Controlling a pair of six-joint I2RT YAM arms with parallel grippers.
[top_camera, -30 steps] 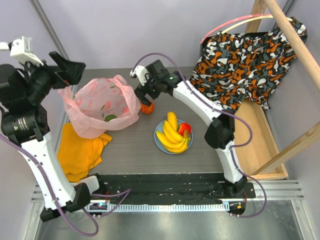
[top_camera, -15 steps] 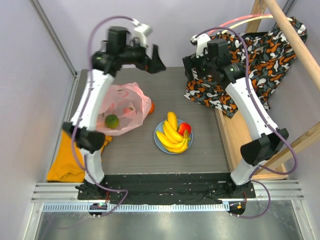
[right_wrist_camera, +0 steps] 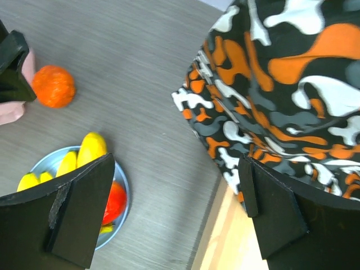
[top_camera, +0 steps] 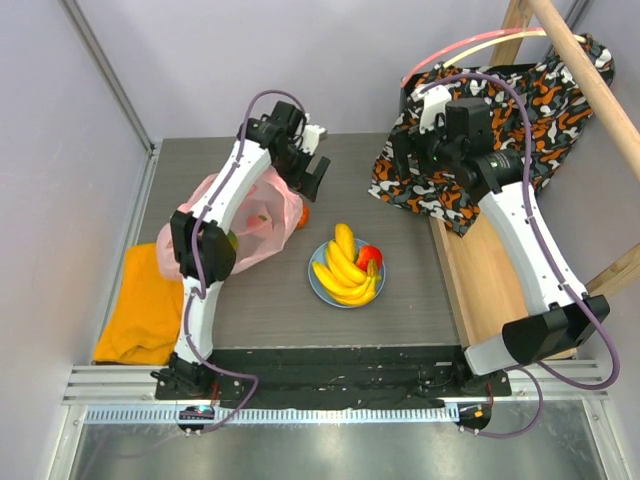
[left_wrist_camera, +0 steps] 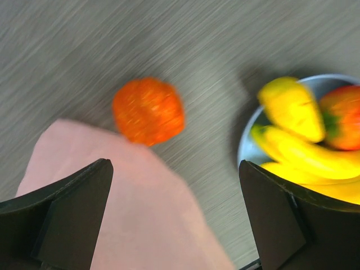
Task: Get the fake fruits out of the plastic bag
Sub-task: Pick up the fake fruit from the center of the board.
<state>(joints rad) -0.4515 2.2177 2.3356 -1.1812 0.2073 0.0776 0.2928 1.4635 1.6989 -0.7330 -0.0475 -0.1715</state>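
One orange ridged fruit (left_wrist_camera: 148, 111) lies just beside the plastic bag (left_wrist_camera: 112, 191); we should lower our spread, empty left gripper (left_wrist_camera: 174, 169) onto it.

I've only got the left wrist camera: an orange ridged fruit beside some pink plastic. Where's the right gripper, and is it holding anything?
Observer: The right gripper is open and empty, at the edge of the draped orange-black-white patterned fabric.
Operator: What's past the pink plastic on the other side?
Observer: The thin translucent pink plastic bag spreads leftward, and an orange cloth lies just left of it.
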